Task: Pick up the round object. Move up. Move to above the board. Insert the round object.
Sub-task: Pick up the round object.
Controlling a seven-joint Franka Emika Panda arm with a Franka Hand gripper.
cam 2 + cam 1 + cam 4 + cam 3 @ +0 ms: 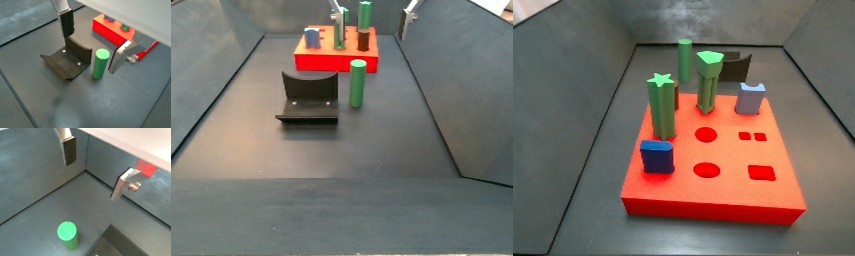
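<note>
The round object (100, 63) is a plain green peg with a round top. It stands upright on the dark floor beside the fixture (67, 61), and also shows in a wrist view (67, 234) and in both side views (358, 83) (686, 55). The board (727, 190) is a thick red block with round and square holes; it lies beyond the peg (310, 50) (107, 29). My gripper (93, 42) hangs open and empty above the peg, its fingers (67, 25) apart and touching nothing. It is at the top edge of a side view (373, 8).
On the board stand a star-topped green peg (661, 100), an angular-topped green peg (708, 80) and two blue pieces (656, 157) (751, 98). Grey walls close in the floor on both sides (438, 70).
</note>
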